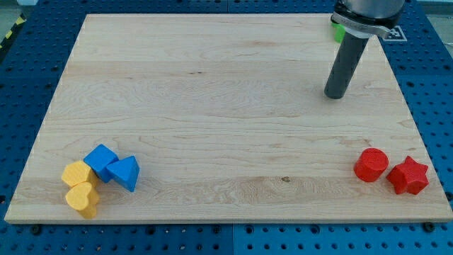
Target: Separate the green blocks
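Observation:
A small patch of green (338, 30) shows at the view's top right, just left of the rod and mostly hidden behind it; its shape and whether it is one block or two cannot be told. My tip (335, 95) rests on the wooden board (212, 106) a little below that green patch and apart from every other block.
A red cylinder (371, 165) and a red star (408, 176) sit at the bottom right. At the bottom left, a blue cube (101, 162), a blue triangle (126, 173), a yellow block (76, 173) and a yellow heart (83, 199) cluster together.

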### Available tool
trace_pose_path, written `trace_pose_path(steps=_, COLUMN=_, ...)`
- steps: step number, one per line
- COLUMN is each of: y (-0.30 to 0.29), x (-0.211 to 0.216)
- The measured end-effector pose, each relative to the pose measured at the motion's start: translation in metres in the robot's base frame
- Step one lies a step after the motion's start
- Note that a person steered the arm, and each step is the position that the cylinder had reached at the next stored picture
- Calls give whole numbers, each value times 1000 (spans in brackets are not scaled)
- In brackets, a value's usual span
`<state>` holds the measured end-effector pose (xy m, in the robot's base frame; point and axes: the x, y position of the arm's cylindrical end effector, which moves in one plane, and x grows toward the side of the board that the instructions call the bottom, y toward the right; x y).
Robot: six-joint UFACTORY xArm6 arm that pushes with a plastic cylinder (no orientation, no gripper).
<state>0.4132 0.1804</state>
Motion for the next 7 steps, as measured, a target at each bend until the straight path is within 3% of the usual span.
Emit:
trace_pose_path(steps=1, y=0, x=0)
trace_pose_path(steps=2, y=38, x=-23)
trace_pose_path(steps=3, y=120, x=-58)
trace_pose_path(steps=4, y=165, x=-71)
trace_pose_path(steps=5, y=165, x=-113)
trace_pose_path(steps=6, y=151, x=-182)
trace_pose_path(steps=7, y=150, x=-200)
